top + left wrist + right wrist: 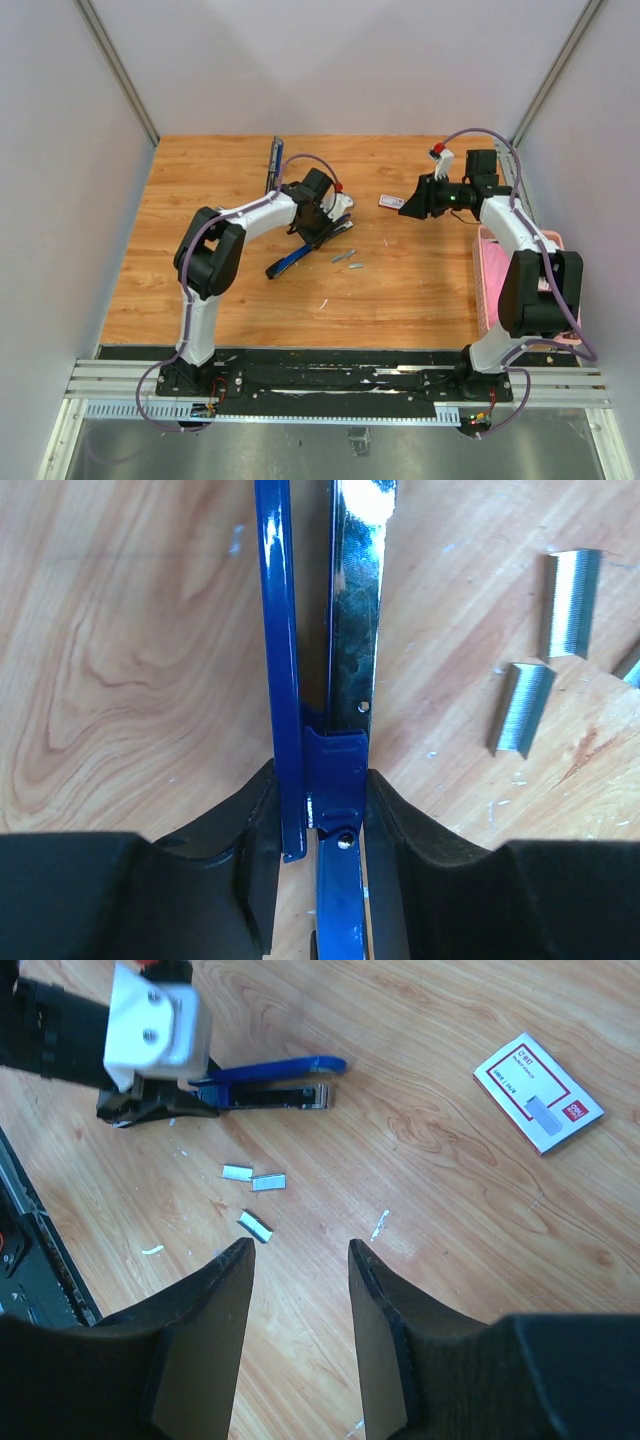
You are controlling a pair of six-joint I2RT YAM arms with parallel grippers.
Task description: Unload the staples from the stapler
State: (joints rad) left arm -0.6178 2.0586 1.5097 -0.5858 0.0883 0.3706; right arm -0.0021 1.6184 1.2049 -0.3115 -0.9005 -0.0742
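The blue stapler lies on the wooden table with its arms splayed apart, the blue arm beside the chrome magazine. My left gripper is shut on the stapler's hinge end, with a finger pressing on each side. Three short silvery staples strips lie loose on the wood just right of the stapler. My right gripper hovers open above bare table, right of the staples, holding nothing.
A small flat white box with red marking lies just left of the right gripper. A pink basket stands at the table's right edge. A dark blue bar lies at the back. Small white scraps dot the wood.
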